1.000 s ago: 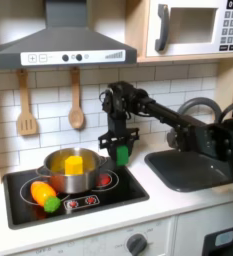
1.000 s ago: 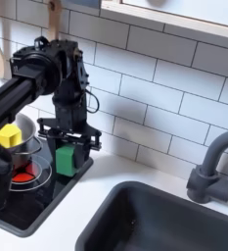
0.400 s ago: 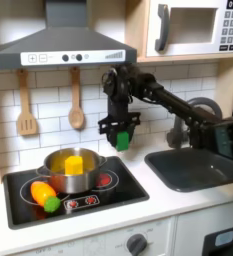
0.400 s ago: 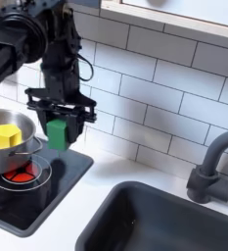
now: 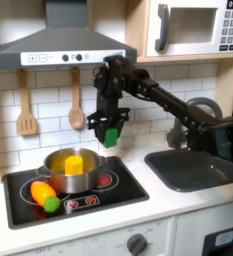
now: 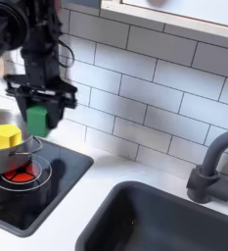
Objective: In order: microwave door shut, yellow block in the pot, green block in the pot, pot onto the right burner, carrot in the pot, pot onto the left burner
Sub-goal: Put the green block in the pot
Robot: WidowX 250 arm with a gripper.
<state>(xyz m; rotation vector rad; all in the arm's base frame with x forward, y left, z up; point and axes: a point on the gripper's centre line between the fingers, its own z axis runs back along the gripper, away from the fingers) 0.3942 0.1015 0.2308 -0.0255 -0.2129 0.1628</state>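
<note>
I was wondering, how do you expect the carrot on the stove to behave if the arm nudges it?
The carrot lies on its side on the burner and looks rounded and tapered, so it would probably roll, likely curving toward its narrow end. It looks like smooth moulded plastic, so probably light, stiff and a bit slippery. It sits beside the pot, which may stop it.

Fingers [image 5: 109,132] clamp green block [image 5: 110,135] above pot [image 5: 71,170].

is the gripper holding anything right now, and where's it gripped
Yes: the gripper holds the green block, pinched by its two opposite sides, in the air above and beside the pot.
</note>
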